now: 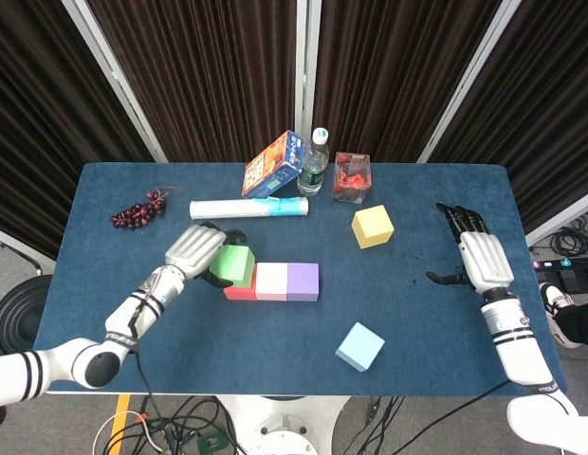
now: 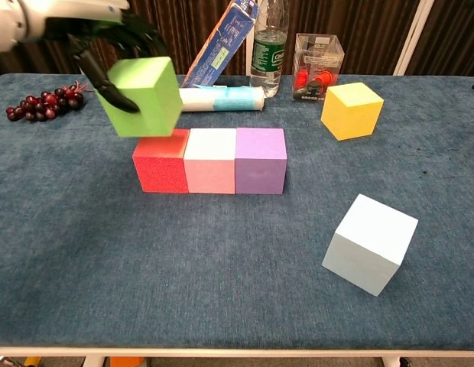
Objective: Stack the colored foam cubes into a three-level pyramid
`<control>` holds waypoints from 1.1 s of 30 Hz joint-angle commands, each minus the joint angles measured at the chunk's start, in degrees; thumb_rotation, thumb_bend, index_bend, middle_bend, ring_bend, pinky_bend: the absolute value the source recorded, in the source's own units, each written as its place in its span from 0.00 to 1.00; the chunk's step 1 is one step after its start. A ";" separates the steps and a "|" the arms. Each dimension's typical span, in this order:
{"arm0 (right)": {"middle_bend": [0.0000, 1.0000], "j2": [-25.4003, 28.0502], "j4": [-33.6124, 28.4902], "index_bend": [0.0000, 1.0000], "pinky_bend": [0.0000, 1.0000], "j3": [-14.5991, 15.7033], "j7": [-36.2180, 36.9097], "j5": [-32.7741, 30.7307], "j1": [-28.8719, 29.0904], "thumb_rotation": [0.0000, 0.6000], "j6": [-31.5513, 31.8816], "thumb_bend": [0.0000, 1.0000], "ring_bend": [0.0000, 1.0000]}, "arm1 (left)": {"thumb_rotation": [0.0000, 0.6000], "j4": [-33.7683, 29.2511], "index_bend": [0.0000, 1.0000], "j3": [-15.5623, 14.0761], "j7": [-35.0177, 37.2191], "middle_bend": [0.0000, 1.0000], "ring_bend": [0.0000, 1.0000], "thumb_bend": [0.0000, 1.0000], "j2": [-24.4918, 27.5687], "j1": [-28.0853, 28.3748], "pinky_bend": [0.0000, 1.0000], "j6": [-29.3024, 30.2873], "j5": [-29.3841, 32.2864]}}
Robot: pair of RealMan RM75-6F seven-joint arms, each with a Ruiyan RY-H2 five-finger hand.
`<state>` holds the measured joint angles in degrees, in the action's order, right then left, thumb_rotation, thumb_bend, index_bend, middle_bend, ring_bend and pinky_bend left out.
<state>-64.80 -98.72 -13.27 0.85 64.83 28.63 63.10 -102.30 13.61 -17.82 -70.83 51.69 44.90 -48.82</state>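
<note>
My left hand (image 1: pixel 195 248) (image 2: pixel 92 34) holds a green foam cube (image 1: pixel 234 263) (image 2: pixel 142 95) in the air, tilted, just above the left end of a row. That row is a red cube (image 2: pixel 161 164), a pink cube (image 2: pixel 210 160) and a purple cube (image 2: pixel 261 160), touching side by side at the table's middle. A yellow cube (image 1: pixel 373 227) (image 2: pixel 352 110) sits at the back right. A light blue cube (image 1: pixel 359 346) (image 2: pixel 370 243) lies near the front right. My right hand (image 1: pixel 481 257) hovers open near the right edge, holding nothing.
Along the back stand a tilted blue box (image 1: pixel 273 165), a water bottle (image 1: pixel 315 163) and a clear container of red bits (image 1: pixel 351 177). A white roll (image 1: pixel 248 209) lies behind the row. Dark grapes (image 1: pixel 138 211) sit at the back left.
</note>
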 commanded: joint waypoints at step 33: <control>0.10 1.50 -0.09 0.00 0.00 -1.84 2.91 0.46 -1.08 1.00 0.61 0.00 0.00 | 1.00 6.09 0.17 -3.07 13.08 0.17 0.13 0.06 -1.75 1.31 0.15 -2.83 -14.39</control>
<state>-63.34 -98.76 -15.10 3.81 65.34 27.58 63.68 -99.52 10.81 -9.35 -72.21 54.43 43.94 -58.05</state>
